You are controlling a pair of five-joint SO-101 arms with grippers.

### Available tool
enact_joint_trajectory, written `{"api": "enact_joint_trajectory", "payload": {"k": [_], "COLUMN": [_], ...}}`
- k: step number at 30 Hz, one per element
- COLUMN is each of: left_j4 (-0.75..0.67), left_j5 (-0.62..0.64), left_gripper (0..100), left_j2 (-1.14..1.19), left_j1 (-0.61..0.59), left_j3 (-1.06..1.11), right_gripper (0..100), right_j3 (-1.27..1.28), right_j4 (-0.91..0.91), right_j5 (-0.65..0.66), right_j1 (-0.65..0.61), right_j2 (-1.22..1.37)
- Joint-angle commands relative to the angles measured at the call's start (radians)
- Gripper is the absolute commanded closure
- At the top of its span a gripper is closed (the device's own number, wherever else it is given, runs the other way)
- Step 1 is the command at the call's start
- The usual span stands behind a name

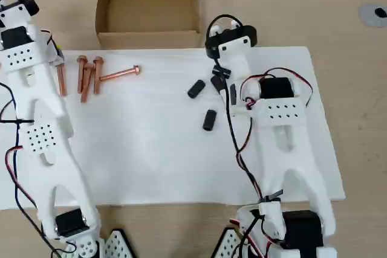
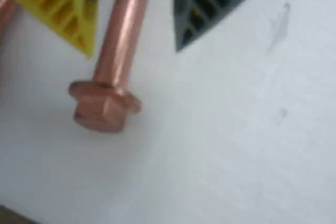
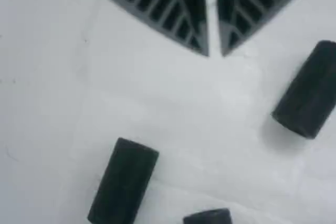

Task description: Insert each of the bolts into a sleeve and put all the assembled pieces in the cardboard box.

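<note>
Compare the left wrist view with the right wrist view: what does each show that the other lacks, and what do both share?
Left wrist, not right wrist: a copper bolt lying flat, its shank between the spread fingers of the left pincer, one yellow, one black. Right wrist, not left wrist: two black sleeves and part of a third, lying apart, beyond the right pincer, which is shut on nothing. Both: the white mat underneath.
</note>
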Motion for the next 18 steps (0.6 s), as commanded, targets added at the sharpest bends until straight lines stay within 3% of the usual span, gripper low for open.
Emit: {"api": "enact_joint_trajectory", "payload": {"k": [1, 4, 18], "left_j4": [-0.012, -0.012, -0.071], "left_j5": [-0.002, -0.006, 0.023], "left_gripper": [83, 79, 80], "left_j2": [-0.010, 0.030, 0.147], "left_j1": [0.014, 0.014, 0.014], "left_j3": [-0.040, -0.049, -0.112], "right_gripper": [98.8, 98.8, 98.8], "right_j3": [-0.004, -0.002, -0.002], "right_j4": [-0.017, -0.017, -0.018], "right_j5": [-0.003, -0.003, -0.002], "right_j1": [0.013, 0.013, 0.013], "right_j2": [0.002, 0.002, 0.002]}}
